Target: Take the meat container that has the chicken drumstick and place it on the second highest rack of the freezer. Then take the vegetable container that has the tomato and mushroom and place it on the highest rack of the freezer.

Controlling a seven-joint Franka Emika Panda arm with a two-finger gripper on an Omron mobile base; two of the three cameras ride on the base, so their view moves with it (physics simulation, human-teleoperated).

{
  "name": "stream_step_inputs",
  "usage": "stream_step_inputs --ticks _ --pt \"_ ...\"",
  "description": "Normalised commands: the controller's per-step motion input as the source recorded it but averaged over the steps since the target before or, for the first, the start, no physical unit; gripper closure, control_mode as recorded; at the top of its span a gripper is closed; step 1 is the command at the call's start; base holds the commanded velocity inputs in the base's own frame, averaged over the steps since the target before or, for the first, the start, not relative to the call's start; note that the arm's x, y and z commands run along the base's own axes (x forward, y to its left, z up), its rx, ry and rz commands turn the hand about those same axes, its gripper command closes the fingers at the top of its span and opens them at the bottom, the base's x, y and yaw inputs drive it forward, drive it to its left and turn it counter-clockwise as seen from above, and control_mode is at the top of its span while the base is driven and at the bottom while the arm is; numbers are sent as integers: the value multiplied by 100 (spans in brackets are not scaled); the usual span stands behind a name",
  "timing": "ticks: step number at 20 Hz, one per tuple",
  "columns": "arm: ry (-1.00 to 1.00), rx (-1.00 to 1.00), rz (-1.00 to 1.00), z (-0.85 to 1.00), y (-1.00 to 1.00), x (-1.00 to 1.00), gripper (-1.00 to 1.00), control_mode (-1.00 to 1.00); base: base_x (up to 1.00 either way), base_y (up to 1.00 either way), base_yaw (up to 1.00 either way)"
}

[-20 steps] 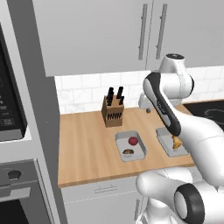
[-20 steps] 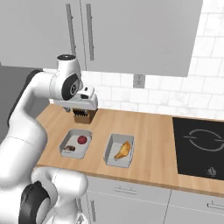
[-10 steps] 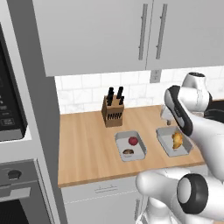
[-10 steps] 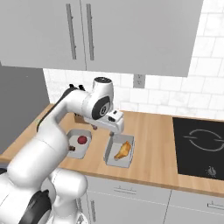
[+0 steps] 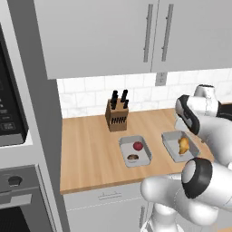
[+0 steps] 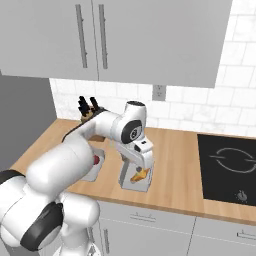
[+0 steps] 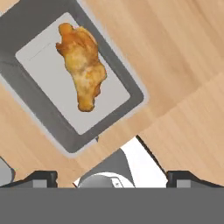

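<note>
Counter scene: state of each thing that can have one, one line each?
gripper: open, empty, above the meat container.
meat container: on the counter, not gripped.
chicken drumstick: lying in the meat container.
vegetable container: on the counter, untouched.
tomato: in the vegetable container.
mushroom: in the vegetable container, beside the tomato.
upper cabinet doors: closed.
knife block: upright, knives in.

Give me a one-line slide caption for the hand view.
Open gripper hovers above the grey meat container holding the chicken drumstick on the wooden counter.
</note>
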Motion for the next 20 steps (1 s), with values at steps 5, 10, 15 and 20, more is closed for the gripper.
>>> stream_step_inputs --ticks 5,10,15,20 --pt "13 2 -38 -32 -44 0 -100 -100 0 0 0" --pt "2 0 -33 -43 -12 9 -100 -100 0 0 0" --pt "0 0 -26 -44 0 26 -100 -100 0 0 0" --pt "-2 -2 -14 -50 7 3 -100 -100 0 0 0"
